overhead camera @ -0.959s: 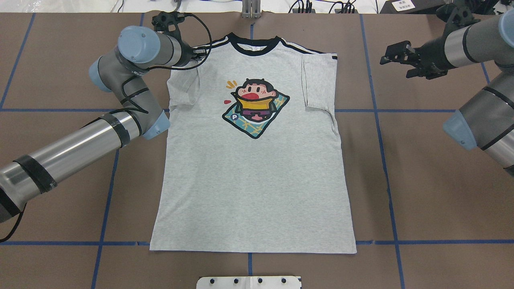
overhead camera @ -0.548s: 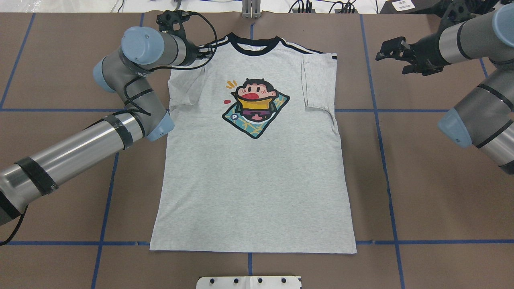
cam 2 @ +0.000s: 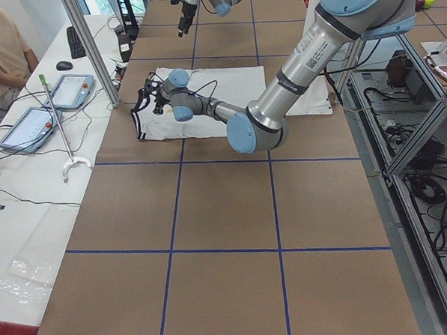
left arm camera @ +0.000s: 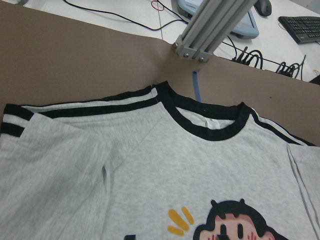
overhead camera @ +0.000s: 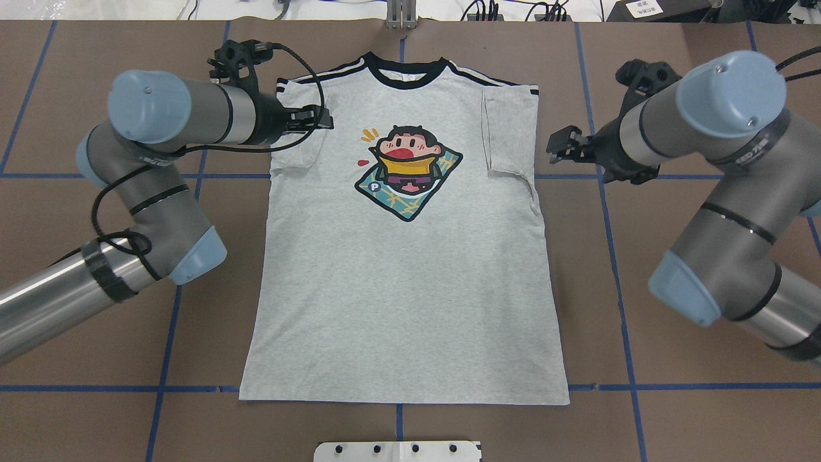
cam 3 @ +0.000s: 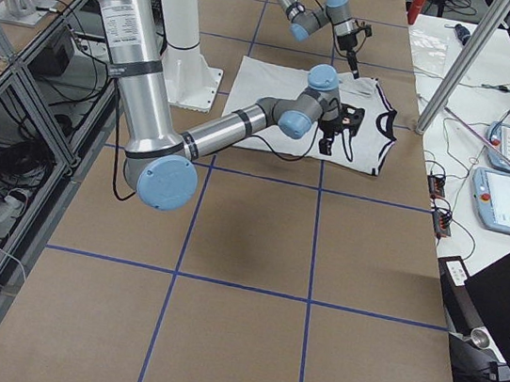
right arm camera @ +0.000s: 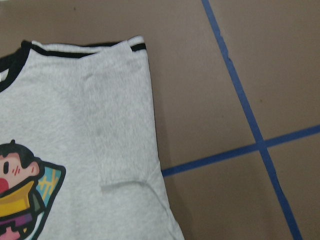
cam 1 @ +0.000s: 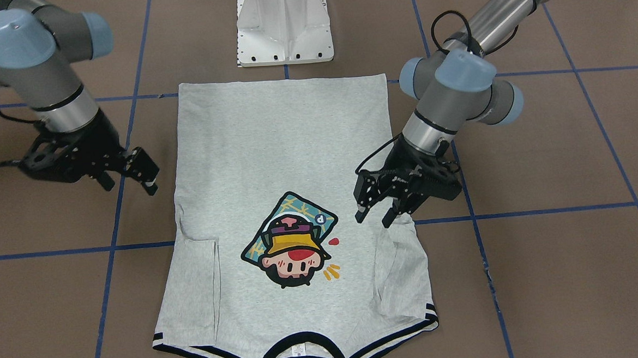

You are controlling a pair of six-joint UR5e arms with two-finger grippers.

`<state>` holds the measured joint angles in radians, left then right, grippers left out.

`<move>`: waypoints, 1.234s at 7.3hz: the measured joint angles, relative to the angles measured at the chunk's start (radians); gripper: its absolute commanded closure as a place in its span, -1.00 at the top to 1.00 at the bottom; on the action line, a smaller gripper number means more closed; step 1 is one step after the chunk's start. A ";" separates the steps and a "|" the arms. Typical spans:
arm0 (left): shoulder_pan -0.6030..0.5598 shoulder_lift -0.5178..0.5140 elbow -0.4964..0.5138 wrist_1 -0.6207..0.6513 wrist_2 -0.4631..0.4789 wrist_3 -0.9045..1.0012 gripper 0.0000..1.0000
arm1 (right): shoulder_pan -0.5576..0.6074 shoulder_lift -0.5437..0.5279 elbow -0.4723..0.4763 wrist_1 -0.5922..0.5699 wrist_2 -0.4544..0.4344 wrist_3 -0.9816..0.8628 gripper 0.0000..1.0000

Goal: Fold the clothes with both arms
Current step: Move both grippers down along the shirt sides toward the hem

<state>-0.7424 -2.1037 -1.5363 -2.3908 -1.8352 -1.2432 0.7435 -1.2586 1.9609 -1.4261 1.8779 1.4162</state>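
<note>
Jaws wide and empty; left arm (overhead camera: 192, 119) over the T-shirt (overhead camera: 404, 289) at its far left sleeve, right arm (overhead camera: 673, 122) just beside it: best to pinch both sides level.

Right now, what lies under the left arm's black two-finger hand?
Under the left hand lies the light grey short-sleeved T-shirt, at the top of its folded-in sleeve. The brown table beneath the cloth is covered there. The hand does not touch the cloth.

Grey T-shirt (overhead camera: 404, 289) lies flat, print up (sleeves folded in).
</note>
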 measured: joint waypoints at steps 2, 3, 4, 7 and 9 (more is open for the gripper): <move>0.011 0.142 -0.184 0.065 -0.065 -0.001 0.53 | -0.216 -0.069 0.168 -0.075 -0.119 0.230 0.99; 0.013 0.198 -0.239 0.073 -0.092 0.000 0.54 | -0.318 -0.112 0.219 -0.081 -0.153 0.327 0.99; 0.013 0.237 -0.273 0.075 -0.115 0.000 0.60 | -0.425 -0.149 0.244 -0.083 -0.222 0.427 0.99; 0.014 0.309 -0.343 0.077 -0.135 -0.001 0.66 | -0.641 -0.201 0.265 -0.087 -0.429 0.691 0.94; 0.014 0.318 -0.347 0.078 -0.135 -0.001 0.66 | -0.663 -0.198 0.212 -0.086 -0.449 0.770 0.87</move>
<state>-0.7281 -1.7853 -1.8834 -2.3132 -1.9700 -1.2447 0.0806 -1.4568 2.1728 -1.5120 1.4294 2.1862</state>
